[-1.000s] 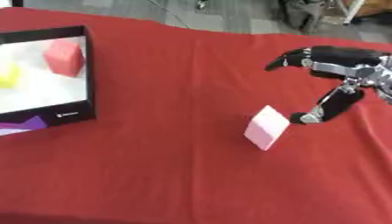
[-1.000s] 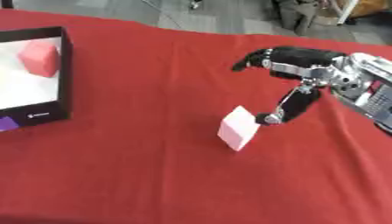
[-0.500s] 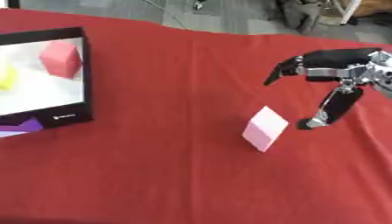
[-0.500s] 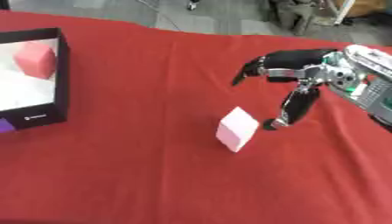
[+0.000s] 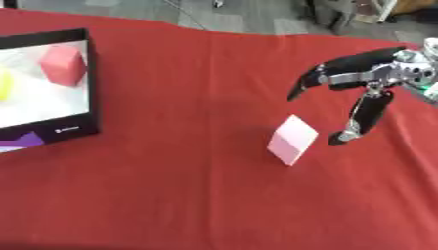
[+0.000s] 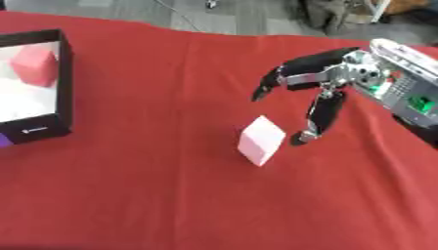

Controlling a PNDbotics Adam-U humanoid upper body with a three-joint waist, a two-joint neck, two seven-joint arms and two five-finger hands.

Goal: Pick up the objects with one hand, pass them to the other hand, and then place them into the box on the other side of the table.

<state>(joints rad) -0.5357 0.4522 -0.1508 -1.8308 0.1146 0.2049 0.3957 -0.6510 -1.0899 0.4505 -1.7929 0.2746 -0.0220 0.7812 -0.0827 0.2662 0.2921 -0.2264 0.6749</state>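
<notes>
A pale pink cube sits tilted on the red table, right of centre. My right hand hovers just right of and above it, open, with the fingers stretched left and the thumb pointing down beside it, not touching. At the far left stands the black-walled box, holding a red cube and a yellow object at the view's edge. My left hand shows in neither view.
The red cloth covers the whole table. A purple patch lies at the box's front wall. Grey floor and furniture legs show beyond the far edge.
My right hand has drifted left and down, still open near the pink cube. The cube and box have not moved.
</notes>
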